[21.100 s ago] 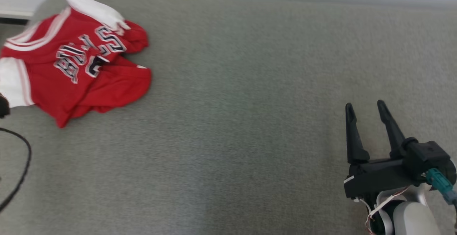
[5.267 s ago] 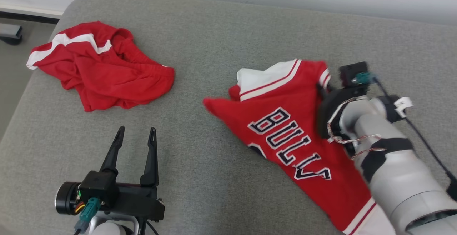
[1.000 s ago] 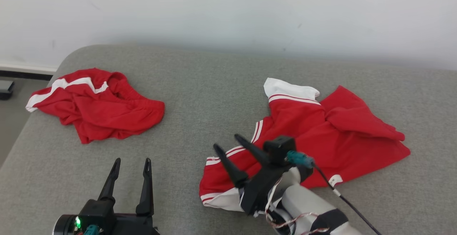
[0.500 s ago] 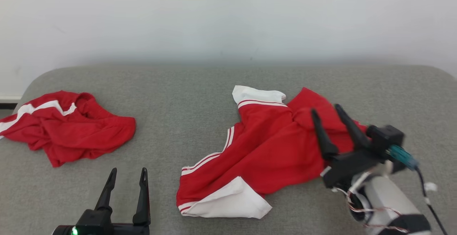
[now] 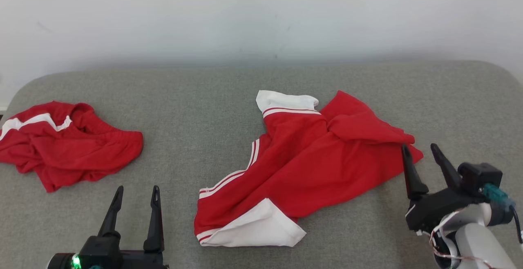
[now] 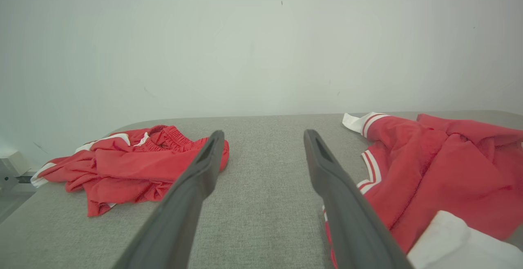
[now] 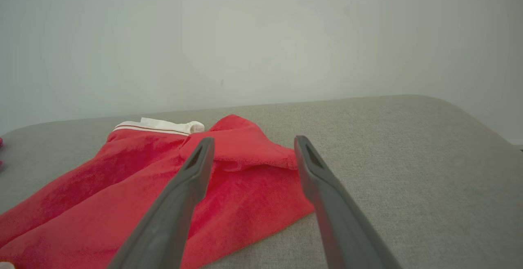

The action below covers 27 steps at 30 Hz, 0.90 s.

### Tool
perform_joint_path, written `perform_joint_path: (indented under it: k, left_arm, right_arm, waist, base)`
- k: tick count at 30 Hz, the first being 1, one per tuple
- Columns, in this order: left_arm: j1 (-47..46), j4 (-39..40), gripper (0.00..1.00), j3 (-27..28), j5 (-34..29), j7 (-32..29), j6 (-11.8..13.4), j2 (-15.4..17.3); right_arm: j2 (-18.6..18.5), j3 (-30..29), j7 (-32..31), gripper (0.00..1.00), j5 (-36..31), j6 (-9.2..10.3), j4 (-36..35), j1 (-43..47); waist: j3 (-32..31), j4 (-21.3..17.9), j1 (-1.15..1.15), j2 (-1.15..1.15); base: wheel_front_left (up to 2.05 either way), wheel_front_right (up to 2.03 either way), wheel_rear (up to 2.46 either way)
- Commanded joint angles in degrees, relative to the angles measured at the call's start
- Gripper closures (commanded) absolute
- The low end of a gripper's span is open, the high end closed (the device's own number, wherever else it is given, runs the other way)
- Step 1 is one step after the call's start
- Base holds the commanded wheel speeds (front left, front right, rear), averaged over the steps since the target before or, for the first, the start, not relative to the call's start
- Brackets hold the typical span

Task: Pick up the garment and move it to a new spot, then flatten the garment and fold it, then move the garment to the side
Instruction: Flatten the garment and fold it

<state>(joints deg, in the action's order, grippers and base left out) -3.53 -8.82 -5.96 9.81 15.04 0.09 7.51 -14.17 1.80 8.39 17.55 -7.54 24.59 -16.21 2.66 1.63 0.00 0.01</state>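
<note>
Left end effector [image 5: 137,188], right end effector [image 5: 419,146]: both released; we feared a grasp bunching the crumpled jersey's [image 5: 318,167] doubled layers.

my left gripper [image 5: 137,188] has two long, tapering black fingers on a black block with a small green light [image 5: 74,261]. my right gripper [image 5: 419,148] matches, and carries a black box [image 5: 480,175], a teal connector [image 5: 496,194], thin red and white wires [image 5: 439,230] and a smooth pale grey forearm [image 5: 476,246].

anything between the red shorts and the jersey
Nothing: only bare grey cushion lies between the shorts and the jersey, as the head view shows.
</note>
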Motion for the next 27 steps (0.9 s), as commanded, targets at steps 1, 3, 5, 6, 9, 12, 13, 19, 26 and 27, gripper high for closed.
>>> perform_joint_path:
  k: [1,3,5,6,9,12,13,19,26,27]
  left_arm:
    - [-0.6,0.2,0.0,0.1,-0.5,0.2,0.4,0.4]
    - [-1.1,0.0,0.0,0.2,-0.6,0.2,0.4,0.8]
    - [-1.4,-0.2,0.0,0.2,-0.7,0.2,0.5,1.0]
    - [-1.5,-0.3,0.0,0.2,-0.6,0.2,0.5,1.1]
    - [-2.0,-0.3,0.0,0.1,-0.4,0.2,0.6,1.2]
    - [-2.6,-0.2,0.0,-0.1,-0.2,0.2,0.5,1.2]
    - [-2.7,-0.2,0.0,-0.2,-0.2,0.2,0.5,1.1]
    - [-3.7,-0.2,0.0,-0.4,0.2,0.2,0.4,1.3]
    - [-3.4,-0.4,0.0,-0.1,0.6,0.2,0.9,1.6]
    - [-3.2,-0.4,0.0,-0.2,0.6,0.2,0.8,1.6]
  right_arm:
    - [-0.1,-0.6,-0.5,0.0,-0.6,0.07,1.0,-1.8]
    - [-0.6,-0.8,-1.9,0.0,-1.8,0.07,3.9,-3.4]
    - [-1.0,-1.2,-3.2,0.0,-2.3,0.07,7.4,-5.3]
    - [-1.2,-1.2,-3.4,0.0,-2.6,0.07,9.0,-6.3]
    - [-2.0,-2.1,-4.0,0.0,-3.4,0.07,14.6,-9.2]
    - [-2.6,-3.5,-4.1,0.0,-3.7,0.07,20.4,-11.6]
    - [-2.8,-4.0,-3.8,0.0,-3.7,0.07,22.4,-12.3]
    - [-3.0,-6.7,-2.4,0.0,-4.3,0.08,32.5,-15.8]
    - [-0.9,-6.1,0.2,1.0,-3.7,0.08,38.6,-18.2]
    - [-1.0,-6.0,1.5,1.0,-3.3,0.08,38.6,-18.5]
  waist:
    - [1.0,0.9,0.0,-0.01]
    - [1.6,1.5,0.0,-0.01]
    - [2.1,2.1,0.0,-0.01]
    - [2.3,2.5,0.0,-0.01]
    - [3.0,3.5,0.0,-0.01]
    - [3.8,4.4,0.0,-0.01]
    - [4.1,4.7,0.0,-0.01]
    - [5.7,6.0,0.0,-0.01]
    - [5.8,5.5,0.0,-0.01]
    - [5.5,5.4,0.0,-0.01]
  base:
    - [0.0,0.0,0.0]
    - [0.0,0.0,0.0]
    - [0.0,0.0,0.0]
    - [0.0,0.0,0.0]
    - [0.0,0.0,0.0]
    - [0.0,0.0,0.0]
    - [0.0,0.0,0.0]
    - [0.0,0.0,0.0]
    - [0.0,0.0,0.0]
    - [0.0,0.0,0.0]
